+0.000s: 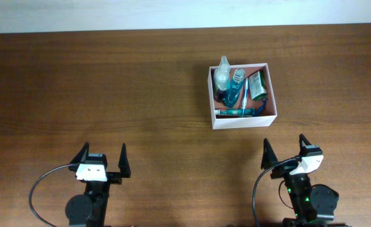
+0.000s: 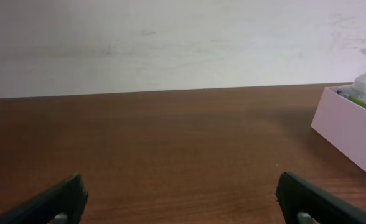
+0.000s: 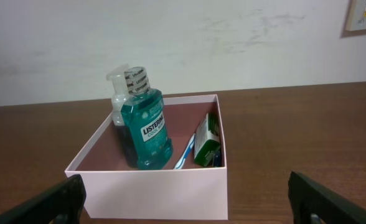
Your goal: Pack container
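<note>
We see a dark brown wooden table [image 1: 110, 94] whose far edge meets a pale wall [image 2: 170, 43] (scuffed and smudged in places); a control panel [image 3: 365, 14] hangs on that wall.

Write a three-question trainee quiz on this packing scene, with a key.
1. Fill in: the left pincer and right pincer both stand ___.
2. Which pincer is nearer the box? A) left B) right
3. True or false: the mouthwash stands upright in the box.
Key: 1 open; 2 B; 3 true.
</note>
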`<state>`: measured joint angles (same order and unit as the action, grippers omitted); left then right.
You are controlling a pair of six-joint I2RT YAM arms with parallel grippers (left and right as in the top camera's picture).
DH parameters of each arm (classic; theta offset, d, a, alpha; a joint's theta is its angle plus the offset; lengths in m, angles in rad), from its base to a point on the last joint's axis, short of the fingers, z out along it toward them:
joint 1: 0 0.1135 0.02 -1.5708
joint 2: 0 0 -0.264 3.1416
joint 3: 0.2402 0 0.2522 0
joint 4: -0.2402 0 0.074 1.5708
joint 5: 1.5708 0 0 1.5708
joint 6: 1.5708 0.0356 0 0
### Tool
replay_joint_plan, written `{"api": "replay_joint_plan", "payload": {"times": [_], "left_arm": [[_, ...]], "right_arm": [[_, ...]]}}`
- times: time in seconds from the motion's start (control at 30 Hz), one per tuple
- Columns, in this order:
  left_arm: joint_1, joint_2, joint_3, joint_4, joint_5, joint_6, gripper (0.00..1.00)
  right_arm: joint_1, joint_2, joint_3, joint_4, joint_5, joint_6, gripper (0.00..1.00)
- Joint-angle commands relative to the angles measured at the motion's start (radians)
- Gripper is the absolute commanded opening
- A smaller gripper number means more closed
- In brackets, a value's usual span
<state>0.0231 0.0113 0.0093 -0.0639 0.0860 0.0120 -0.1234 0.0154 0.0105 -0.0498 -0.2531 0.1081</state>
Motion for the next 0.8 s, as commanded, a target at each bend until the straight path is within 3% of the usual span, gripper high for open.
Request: {"api": "replay_joint_plan", "payload": {"times": [0.0, 0.23, 0.77], "left_arm": [[0.006, -0.006, 0.0, -0.009, -0.003, 0.018, 0.99], [0.006, -0.006, 0.0, -0.01, -0.001, -0.117, 0.99], [0.006, -0.006, 0.0, -0.016, -0.056, -0.064, 0.99]], "right_arm": [[0.005, -0.011, -0.005, -0.006, -0.002, 0.004, 0.99], [0.005, -0.011, -0.005, -0.006, -0.002, 0.004, 0.99], [0.005, -0.011, -0.005, -0.006, -0.002, 0.004, 0.99]]}}
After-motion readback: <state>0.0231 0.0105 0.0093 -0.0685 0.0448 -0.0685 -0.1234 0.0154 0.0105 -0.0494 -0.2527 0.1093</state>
